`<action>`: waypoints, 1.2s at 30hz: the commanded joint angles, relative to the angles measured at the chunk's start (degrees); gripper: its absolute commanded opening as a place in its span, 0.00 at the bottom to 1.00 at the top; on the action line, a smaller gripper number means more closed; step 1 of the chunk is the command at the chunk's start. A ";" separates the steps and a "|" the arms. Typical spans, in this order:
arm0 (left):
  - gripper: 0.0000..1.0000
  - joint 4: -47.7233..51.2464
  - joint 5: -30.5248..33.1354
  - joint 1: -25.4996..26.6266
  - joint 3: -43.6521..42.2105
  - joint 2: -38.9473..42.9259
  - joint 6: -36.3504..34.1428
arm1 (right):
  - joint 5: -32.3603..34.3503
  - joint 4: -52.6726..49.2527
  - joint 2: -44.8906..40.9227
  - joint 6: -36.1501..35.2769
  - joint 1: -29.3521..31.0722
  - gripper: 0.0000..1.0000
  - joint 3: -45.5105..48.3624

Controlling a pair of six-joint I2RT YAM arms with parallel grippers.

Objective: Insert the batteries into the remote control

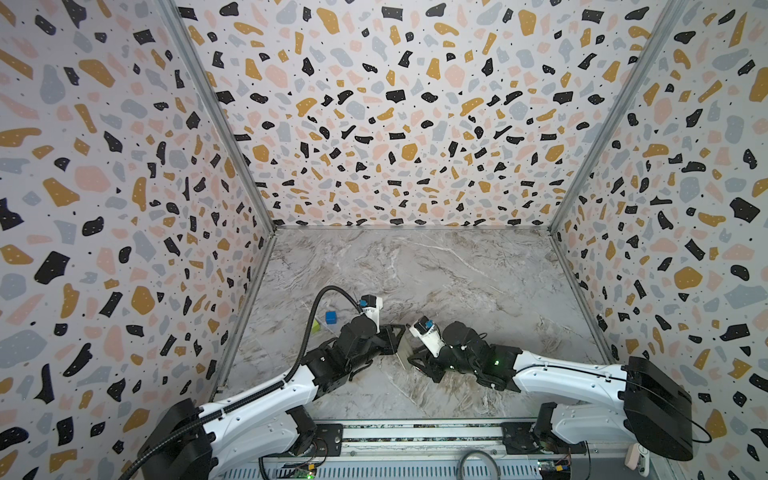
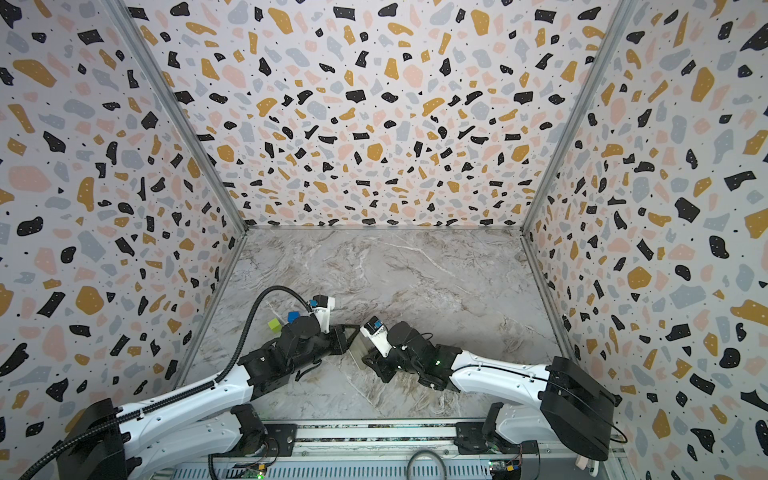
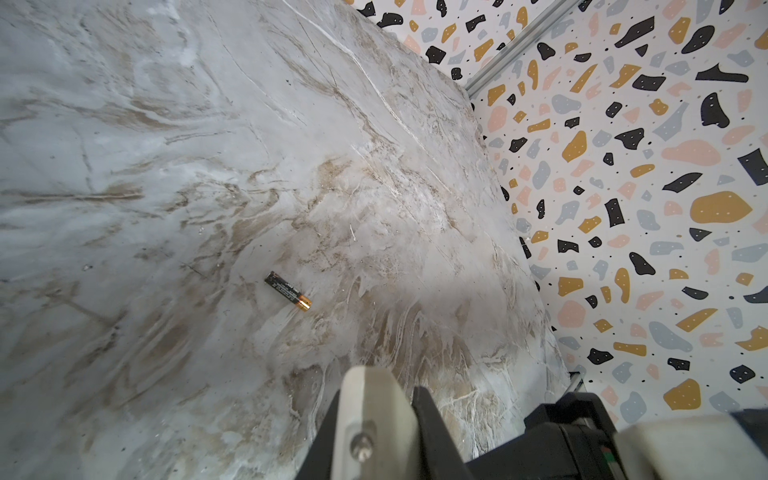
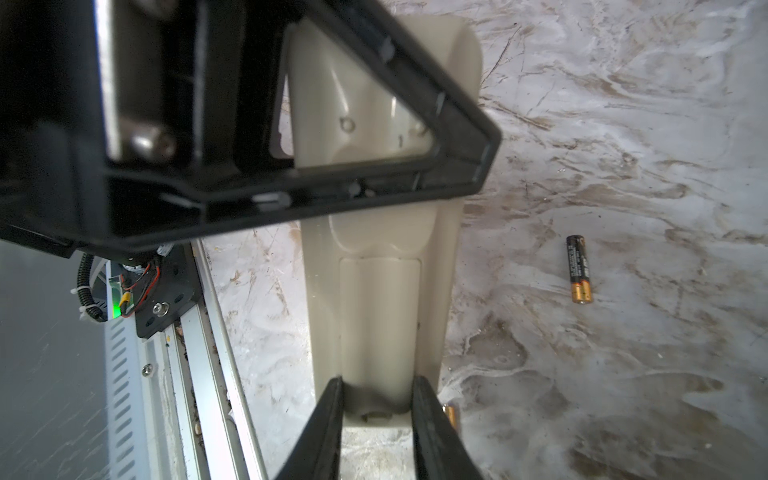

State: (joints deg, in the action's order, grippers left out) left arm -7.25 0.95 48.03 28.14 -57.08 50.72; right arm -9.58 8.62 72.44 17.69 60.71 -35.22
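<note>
The remote control (image 4: 380, 316) lies back-up, an off-white body with its battery cover in place. My left gripper (image 3: 376, 399) is shut on its far end; in both top views the left gripper (image 1: 395, 338) holds the remote (image 1: 404, 351) near the table's front middle. At the remote's near end my right gripper (image 4: 378, 386) has its jaws a narrow gap apart, their tips over the cover's end. One battery (image 4: 579, 269) lies loose on the table beside the remote, also seen as a battery (image 3: 288, 291) in the left wrist view. Another battery (image 4: 451, 415) peeks out behind a right finger.
A blue cube (image 1: 331, 317) and a green cube (image 1: 316, 326) sit left of the left arm, near the left wall. The metal base rail (image 4: 199, 332) runs along the table's front edge, close to the remote. Patterned walls enclose the marble table (image 1: 457, 282).
</note>
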 commanded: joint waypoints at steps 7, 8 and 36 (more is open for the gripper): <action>0.00 -4.56 -0.70 0.29 1.19 0.48 0.53 | -1.49 0.27 0.53 -0.54 0.08 0.26 -1.44; 0.00 -4.43 -0.60 0.28 1.11 0.43 0.46 | -1.51 0.31 0.48 -0.52 0.07 0.26 -1.43; 0.00 -1.46 5.99 0.28 0.16 0.72 0.35 | -1.31 0.23 -0.47 -0.22 -0.03 0.22 -1.41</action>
State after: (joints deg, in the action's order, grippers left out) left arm -6.81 4.45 48.25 28.14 -57.28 50.81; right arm -9.58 8.75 72.60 17.65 60.51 -35.22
